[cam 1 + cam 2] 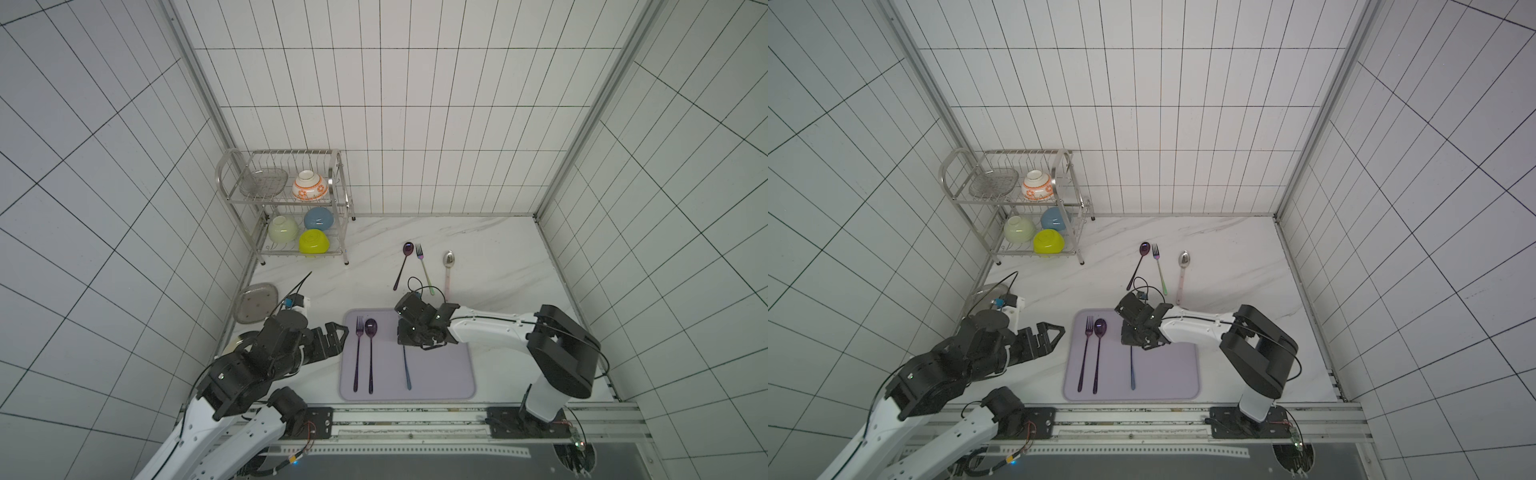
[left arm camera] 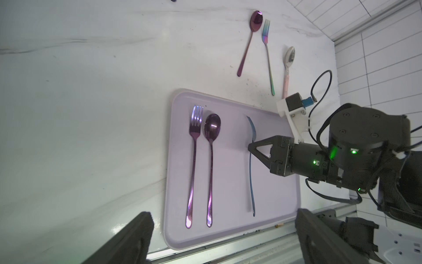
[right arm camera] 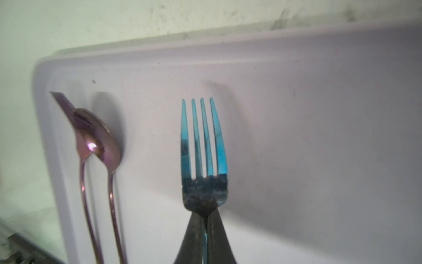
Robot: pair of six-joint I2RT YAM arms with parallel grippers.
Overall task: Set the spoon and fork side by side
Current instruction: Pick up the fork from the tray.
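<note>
- The right gripper (image 3: 205,209) has its fingers (image 3: 194,235) pinched shut on the neck of the glossy blue metal fork (image 3: 204,187), just behind the tines.
- That fork is over the flat lavender tray (image 1: 440,365), with its long axis running near to far, tines at the far end.
- To its left, parallel and across a clear gap, the purple metal fork (image 2: 195,137) and purple metal spoon (image 2: 212,126) lie close side by side.
- Likely partner spoons lie beyond the tray's far edge on the white marble counter (image 1: 478,257): a slim dark purple spoon (image 1: 408,249) and a silver spoon with a pink handle (image 1: 448,259). A rainbow fork (image 1: 424,268) lies between them. The right arm is the nearer one.
- The left gripper (image 1: 338,340) hangs wide open and empty just left of the tray.
- Both top views hide the pinch under the gripper body, while the right wrist view shows it plainly. The left wrist view shows the fork edge-on, and I cannot tell whether it rests on the tray or is lifted.
</note>
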